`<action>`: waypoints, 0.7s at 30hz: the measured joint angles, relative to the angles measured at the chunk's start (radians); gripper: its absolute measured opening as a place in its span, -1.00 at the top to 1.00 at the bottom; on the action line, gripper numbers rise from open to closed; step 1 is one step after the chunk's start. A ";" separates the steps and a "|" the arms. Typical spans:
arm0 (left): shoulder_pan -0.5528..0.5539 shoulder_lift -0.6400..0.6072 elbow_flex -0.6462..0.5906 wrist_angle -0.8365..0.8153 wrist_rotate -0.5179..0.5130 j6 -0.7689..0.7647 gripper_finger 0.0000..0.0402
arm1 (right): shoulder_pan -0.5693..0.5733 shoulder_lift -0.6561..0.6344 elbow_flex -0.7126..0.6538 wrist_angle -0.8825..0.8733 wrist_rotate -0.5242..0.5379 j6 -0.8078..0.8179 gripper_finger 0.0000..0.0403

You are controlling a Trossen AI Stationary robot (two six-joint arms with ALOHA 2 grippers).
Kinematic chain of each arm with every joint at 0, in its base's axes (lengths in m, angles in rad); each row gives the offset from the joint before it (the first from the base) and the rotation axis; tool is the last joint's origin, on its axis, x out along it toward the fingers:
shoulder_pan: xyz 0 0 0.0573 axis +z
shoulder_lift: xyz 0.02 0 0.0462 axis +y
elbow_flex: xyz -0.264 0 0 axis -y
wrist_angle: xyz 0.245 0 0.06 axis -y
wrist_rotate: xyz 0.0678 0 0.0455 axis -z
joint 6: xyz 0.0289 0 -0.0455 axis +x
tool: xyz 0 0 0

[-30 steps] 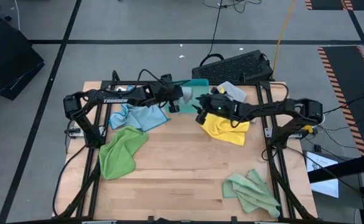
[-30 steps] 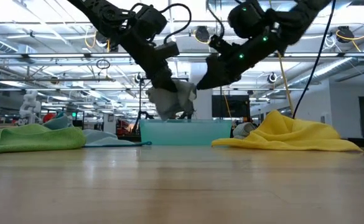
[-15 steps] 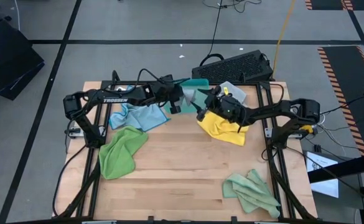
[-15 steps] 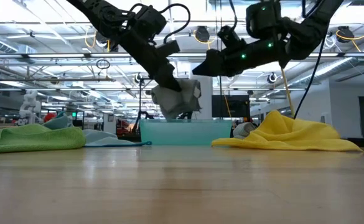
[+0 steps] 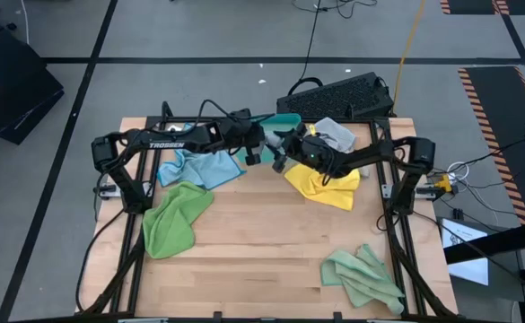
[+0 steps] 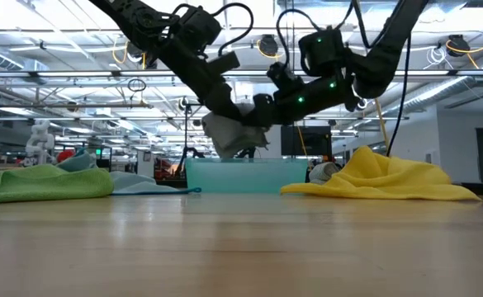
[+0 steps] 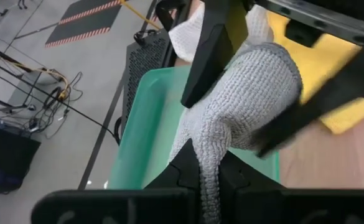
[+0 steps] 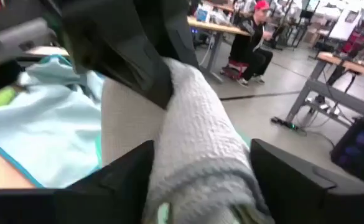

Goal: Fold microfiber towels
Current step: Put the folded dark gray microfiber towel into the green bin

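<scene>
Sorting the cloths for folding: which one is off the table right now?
The grey cloth, pinched in the left hand above the teal tray. The blue, yellow and green ones all lie on the table.

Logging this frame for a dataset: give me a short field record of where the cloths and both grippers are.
held cloth: grey towel, above the tray
left gripper: jaws shut on grey towel
right gripper: jaws open around the same towel's other end
on table: blue towel, yellow towel, two green towels
second grey towel: behind the yellow towel
</scene>
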 joint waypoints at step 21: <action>0.014 0.000 0.002 -0.158 0.006 0.132 0.60 | -0.047 -0.013 0.000 -0.008 -0.038 -0.046 0.96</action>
